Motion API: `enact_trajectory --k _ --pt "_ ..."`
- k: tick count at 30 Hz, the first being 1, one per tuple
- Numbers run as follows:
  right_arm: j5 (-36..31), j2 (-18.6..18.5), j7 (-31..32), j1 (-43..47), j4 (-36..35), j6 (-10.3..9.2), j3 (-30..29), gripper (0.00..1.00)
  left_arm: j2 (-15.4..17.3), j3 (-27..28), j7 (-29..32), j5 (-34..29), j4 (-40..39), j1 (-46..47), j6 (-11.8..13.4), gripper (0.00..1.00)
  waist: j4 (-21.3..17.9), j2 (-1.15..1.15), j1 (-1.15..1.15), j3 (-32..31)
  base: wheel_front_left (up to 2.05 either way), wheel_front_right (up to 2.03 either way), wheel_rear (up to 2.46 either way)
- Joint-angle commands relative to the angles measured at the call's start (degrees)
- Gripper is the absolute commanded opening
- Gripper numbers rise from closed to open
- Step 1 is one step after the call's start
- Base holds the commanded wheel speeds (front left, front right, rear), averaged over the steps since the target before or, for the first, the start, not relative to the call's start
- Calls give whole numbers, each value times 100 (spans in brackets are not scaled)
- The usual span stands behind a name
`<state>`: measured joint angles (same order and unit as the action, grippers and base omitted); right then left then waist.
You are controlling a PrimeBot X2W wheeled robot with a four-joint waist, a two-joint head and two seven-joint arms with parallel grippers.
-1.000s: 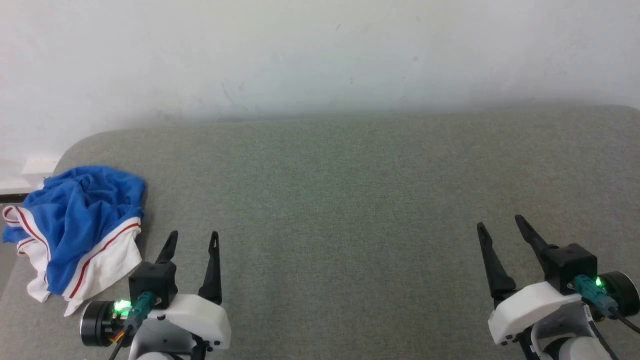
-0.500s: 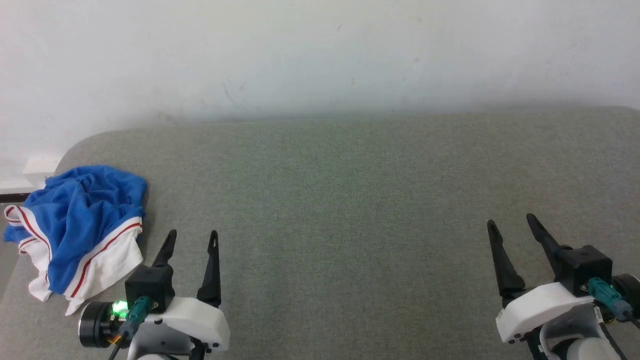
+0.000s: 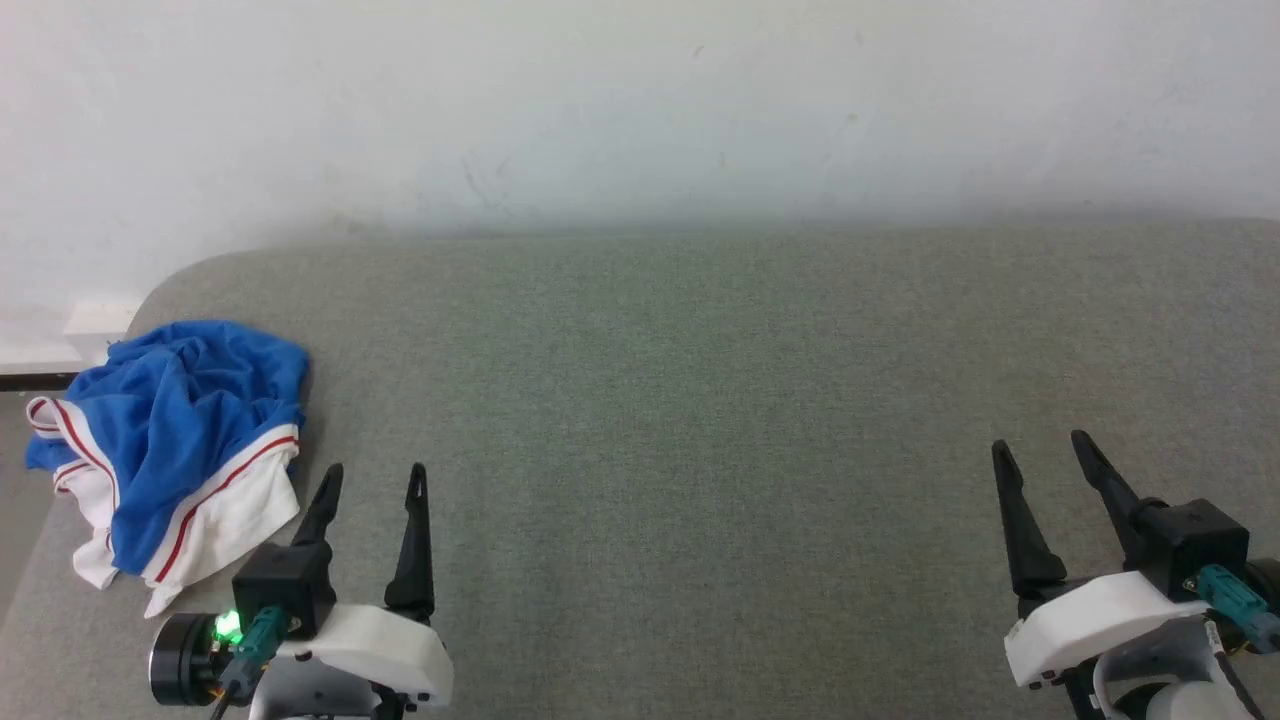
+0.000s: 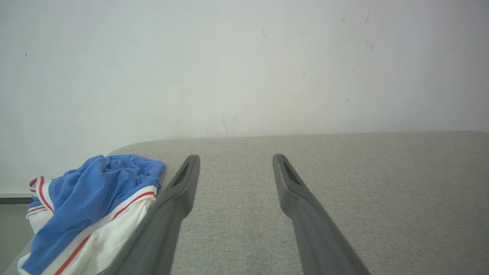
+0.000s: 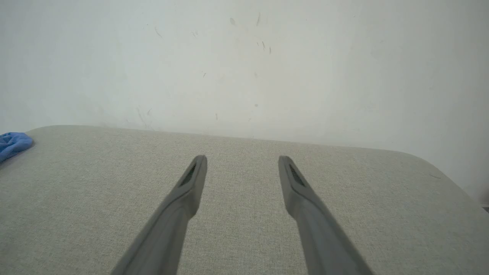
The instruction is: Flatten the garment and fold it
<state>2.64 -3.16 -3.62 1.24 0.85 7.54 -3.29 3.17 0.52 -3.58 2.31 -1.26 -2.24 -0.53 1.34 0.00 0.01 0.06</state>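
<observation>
Garment [image 3: 165, 440] just beside left claw [image 3: 374, 470]

Garment [image 5: 11, 143] clipped at right wrist view's left edge; in left wrist view, left claw [image 4: 235, 160] finger [image 4: 168, 214] covers its white corner.

blue-and-white jersey T-shirt [image 3: 165, 440]: soft matt knit cloth, at left edge of grey upholstered surface [image 3: 700, 400], coarse matt weave. white wall [image 3: 600, 100]: matt paint, scuffed. left gripper [image 3: 376, 470], right gripper [image 3: 1038, 442]: matt dark plastic fingers, smooth white shells.
</observation>
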Motion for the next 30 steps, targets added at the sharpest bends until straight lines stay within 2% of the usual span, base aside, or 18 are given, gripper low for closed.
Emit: enact_trajectory --k 1,30 --pt "72 8 -62 31 17 -2 -26 100 -8 32 -60 39 -49 -75 -32 100 34 0 -1 8 0 0 0" --pt "332 14 -409 35 377 -3 9 100 -15 118 -409 276 -182 -328 13 100 837 0 -1 -59 0 0 0"
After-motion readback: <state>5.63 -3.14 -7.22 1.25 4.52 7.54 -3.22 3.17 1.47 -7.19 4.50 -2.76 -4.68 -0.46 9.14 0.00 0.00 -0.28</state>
